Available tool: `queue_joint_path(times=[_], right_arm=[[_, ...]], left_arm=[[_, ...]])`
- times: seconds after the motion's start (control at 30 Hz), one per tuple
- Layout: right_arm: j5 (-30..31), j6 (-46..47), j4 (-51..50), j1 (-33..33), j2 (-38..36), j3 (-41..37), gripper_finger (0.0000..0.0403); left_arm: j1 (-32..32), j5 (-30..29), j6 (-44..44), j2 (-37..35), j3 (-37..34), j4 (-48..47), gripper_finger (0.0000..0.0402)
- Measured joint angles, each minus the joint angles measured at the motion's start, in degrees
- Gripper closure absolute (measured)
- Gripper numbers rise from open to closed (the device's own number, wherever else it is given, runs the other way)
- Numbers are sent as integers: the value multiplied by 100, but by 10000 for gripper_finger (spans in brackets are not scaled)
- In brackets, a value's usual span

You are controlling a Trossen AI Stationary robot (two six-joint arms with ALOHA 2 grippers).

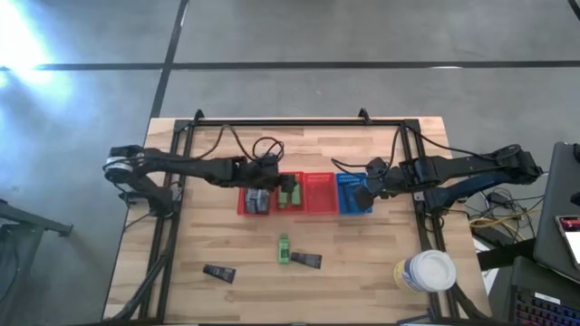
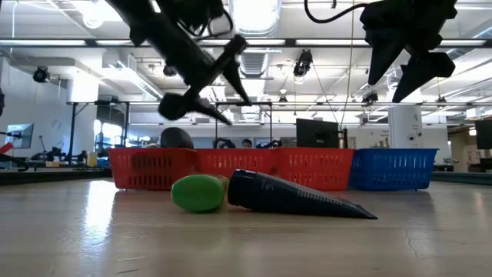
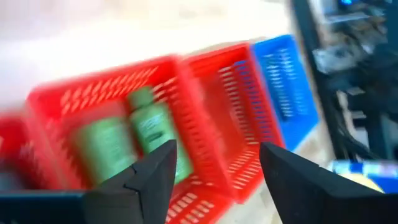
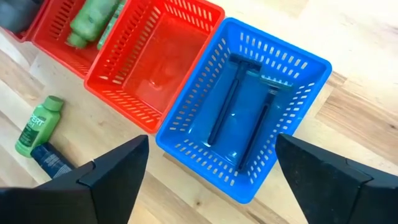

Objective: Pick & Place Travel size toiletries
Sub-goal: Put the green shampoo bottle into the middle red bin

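Note:
My left gripper [image 1: 270, 179] hangs open above the red baskets. Beyond its left finger in the left wrist view [image 3: 214, 152] two green bottles [image 3: 146, 127] lie in a red basket [image 3: 205, 93]. My right gripper [image 4: 211, 146] hangs open over the blue basket [image 4: 186, 118], where thin dark razors [image 4: 242, 118] lie on the bottom. Grey containers [image 1: 256, 200] fill the leftmost red basket. On the bare table lie a green bottle [image 1: 284, 249], a dark tube [image 1: 306, 260] beside it, and another dark tube [image 1: 218, 273] farther left.
Three red baskets and the blue one stand in a row across the table's middle; the third red basket [image 4: 152, 56] holds nothing. A white-lidded yellow jar [image 1: 426, 272] stands at the near right corner. Cables [image 1: 263, 145] trail behind the baskets. Bare wood lies along the near edge.

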Motion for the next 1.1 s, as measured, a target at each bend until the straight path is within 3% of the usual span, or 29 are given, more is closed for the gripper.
queue_joint_path(times=[0.07,0.2,0.37,0.6,0.87,1.1], right_arm=[[-1,-13,-16,0,0,0,53],[-21,-51,-39,0,0,0,60],[-116,-56,-65,0,0,0,72],[-199,-32,-84,2,0,0,84],[-297,14,-130,2,0,0,75],[-295,12,-126,1,0,2,58]], left_arm=[[-45,264,1104,-148,38,290,167],[-527,1578,4838,-542,151,457,174],[-1199,1538,7348,-469,132,-461,177],[-1451,1501,9389,276,195,-865,177],[-1464,1909,10947,1074,1022,-2003,177],[-1445,1970,11271,1731,1871,-2526,177]])
